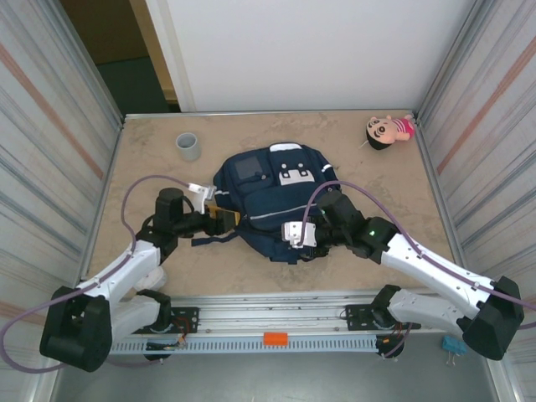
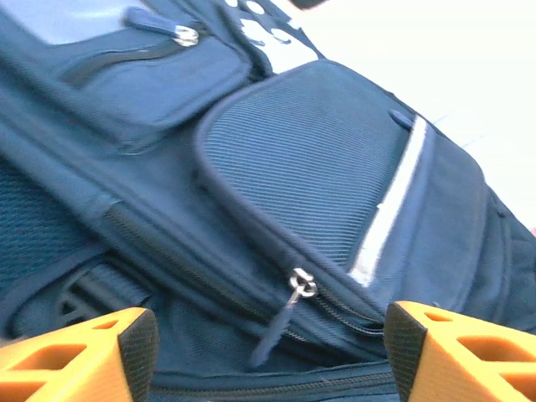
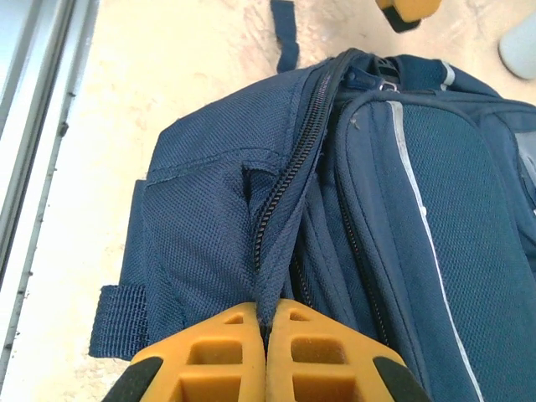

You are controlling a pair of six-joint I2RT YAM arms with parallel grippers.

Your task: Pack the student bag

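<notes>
You have one navy student bag (image 1: pixel 272 188) lying flat at centre frame on the table (image 1: pixel 394 184), your right gripper (image 3: pixel 266 335) pinched tight on its fabric edge by the main zipper (possibly the zipper tape itself), and your left gripper (image 2: pixel 270 343) spread wide at the bag's left side, gripping nothing.

Soft, even overhead light leaves only faint shadows on the pale table (image 1: pixel 394 176). The top view is sharp. In the left wrist view the bag (image 2: pixel 318 167) is blurred and the background is washed out white. The right wrist view is clearer.
</notes>
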